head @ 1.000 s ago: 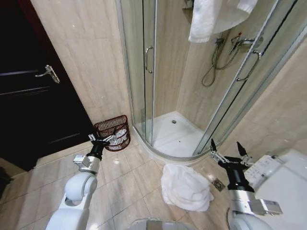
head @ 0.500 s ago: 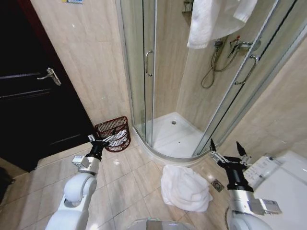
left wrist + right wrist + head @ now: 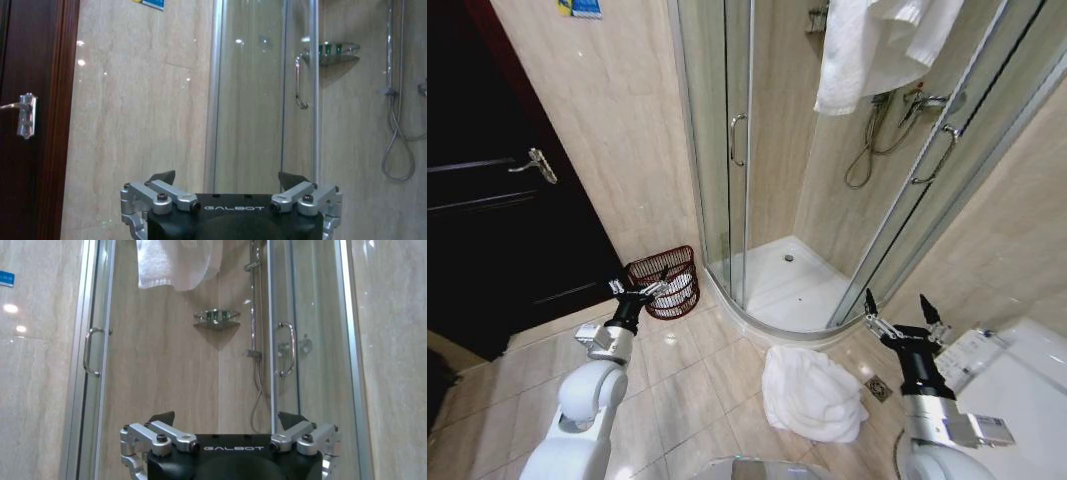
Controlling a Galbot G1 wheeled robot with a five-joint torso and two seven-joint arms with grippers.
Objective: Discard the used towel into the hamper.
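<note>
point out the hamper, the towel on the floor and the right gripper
hamper [image 3: 667,270], head view, on its barred front wall below the rim
towel [image 3: 812,392], head view, middle of the crumpled heap on the floor tiles
right gripper [image 3: 897,318], head view, midway between its spread fingertips

White towel [image 3: 812,393] lies crumpled on floor tiles — well apart from the upright reddish-brown hamper [image 3: 665,281].

Bright, even light; glare spots on the wall tiles [image 3: 12,308]; wrist views soft.
</note>
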